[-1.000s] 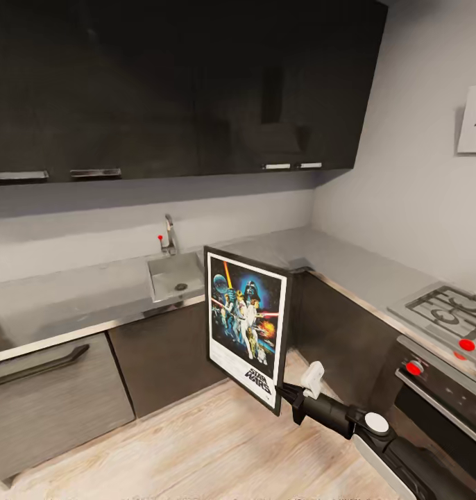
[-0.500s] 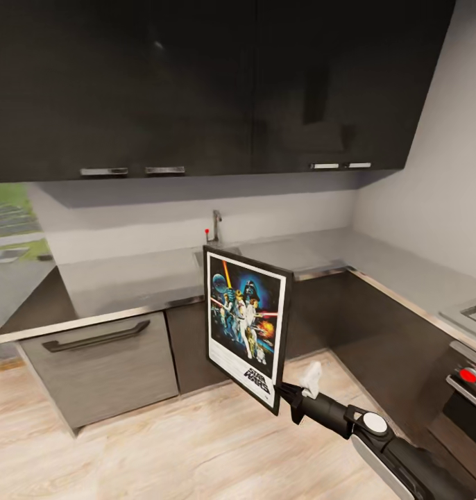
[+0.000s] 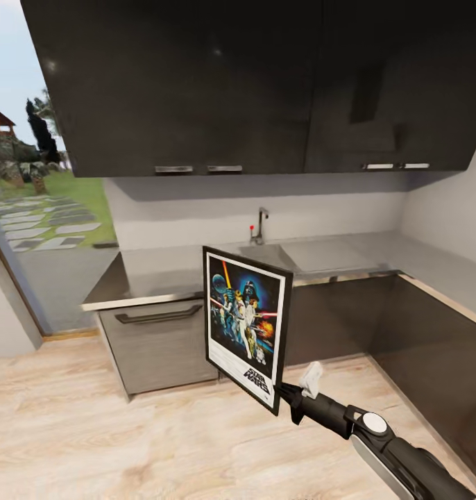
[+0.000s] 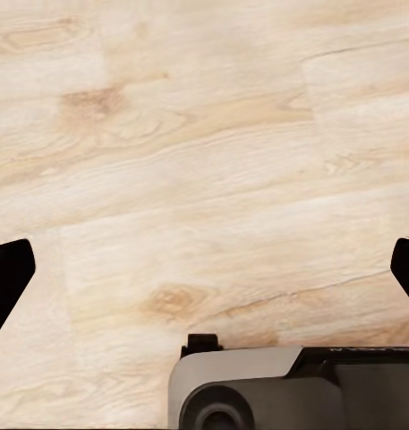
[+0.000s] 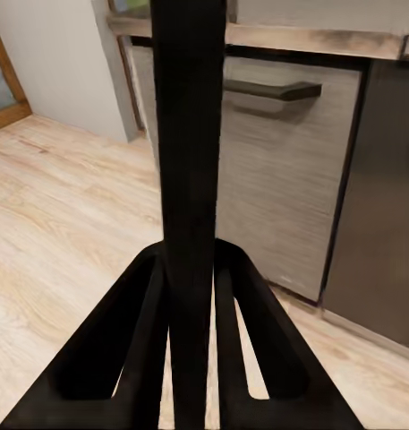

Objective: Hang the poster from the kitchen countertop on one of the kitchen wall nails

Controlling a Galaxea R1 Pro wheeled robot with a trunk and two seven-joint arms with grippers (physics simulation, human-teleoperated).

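My right gripper [image 3: 283,394] is shut on the lower corner of the poster [image 3: 246,326], holding it upright over the floor in front of the cabinets. The poster has a black frame, a white border and dark-blue Star Wars art. In the right wrist view its black edge [image 5: 191,161] runs as a bar between the two clamped fingers [image 5: 123,358]. Behind it runs the grey steel kitchen countertop [image 3: 162,267] with its sink [image 3: 269,251] and tap [image 3: 261,226]. My left gripper [image 4: 204,269] is open over the wood floor, with nothing between its fingertips [image 4: 7,278]. The wall nail is out of view.
Glossy black upper cabinets [image 3: 196,90] hang over the countertop. Grey drawer fronts [image 3: 158,340] and dark base cabinets [image 3: 432,347] stand below and to the right. A tall window [image 3: 44,208] onto a garden is at the left. Pale wood plank floor [image 3: 127,437] lies in front.
The camera has turned left: the hob and oven have left the picture and the window has come in. The poster stays in the same place in my right gripper.
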